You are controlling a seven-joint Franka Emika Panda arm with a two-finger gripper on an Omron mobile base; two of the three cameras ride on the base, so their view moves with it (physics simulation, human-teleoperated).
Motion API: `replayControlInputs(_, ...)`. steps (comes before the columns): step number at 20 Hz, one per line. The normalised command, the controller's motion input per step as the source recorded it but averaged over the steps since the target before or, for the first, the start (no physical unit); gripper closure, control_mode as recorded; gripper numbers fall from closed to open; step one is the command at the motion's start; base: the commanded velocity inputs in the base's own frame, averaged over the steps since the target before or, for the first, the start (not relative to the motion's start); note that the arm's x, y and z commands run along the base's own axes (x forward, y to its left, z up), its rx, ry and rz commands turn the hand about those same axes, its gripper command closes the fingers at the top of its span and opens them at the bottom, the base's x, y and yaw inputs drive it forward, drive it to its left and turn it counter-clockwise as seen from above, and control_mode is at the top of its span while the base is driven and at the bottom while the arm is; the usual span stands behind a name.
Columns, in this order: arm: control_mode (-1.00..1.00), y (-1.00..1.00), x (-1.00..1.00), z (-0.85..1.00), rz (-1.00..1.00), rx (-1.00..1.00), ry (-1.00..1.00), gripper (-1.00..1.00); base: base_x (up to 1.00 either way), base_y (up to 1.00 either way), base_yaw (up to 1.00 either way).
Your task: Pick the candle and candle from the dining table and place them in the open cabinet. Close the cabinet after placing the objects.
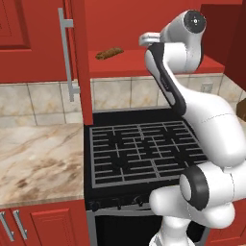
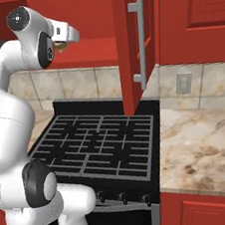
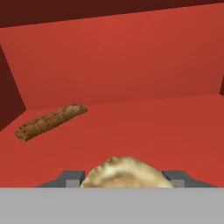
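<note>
the arm is reached up into the open cabinet (image 1: 120,65), its gripper (image 3: 124,177) over the red shelf (image 3: 144,131), so this looks like the placing step for one candle (image 3: 124,173). from the hand's own view a golden-tan lump sits between the two dark fingers (image 3: 70,178), which stand either side of it and appear to pinch it; from the right side of the base a bit of the same tan colour shows under the hand at the shelf's front edge. on the shelf, off to the hand's left and well apart from the candle, lies a brown elongated lump (image 3: 50,122), also visible from the left base camera. i cannot tell whether the candle's bottom already touches the shelf. the other candle i can't pick out anywhere. the cabinet door (image 2: 133,41) hangs open with its silver bar handle facing out, above the stove (image 1: 144,151). next, i'd judge, the candle needs lowering until it rests flat, then the fingers spread and the hand drawn straight back, clear of the shelf edge and the door.
</note>
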Motion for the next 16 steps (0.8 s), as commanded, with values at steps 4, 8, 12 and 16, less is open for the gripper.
replayControlInputs(4,-1.0,0.0,0.33,-0.28,0.0,0.0,-0.03,1.0,0.0,0.0,0.0)
replayControlInputs(8,-1.0,0.0,0.45,-0.14,0.0,0.0,0.02,1.0,0.0,0.0,0.0)
replayControlInputs(12,-1.0,0.0,0.45,-0.02,0.0,0.0,0.1,1.0,0.0,0.0,0.0)
replayControlInputs(16,-1.0,0.0,0.41,0.0,0.0,0.0,0.13,1.0,0.0,0.0,0.0)
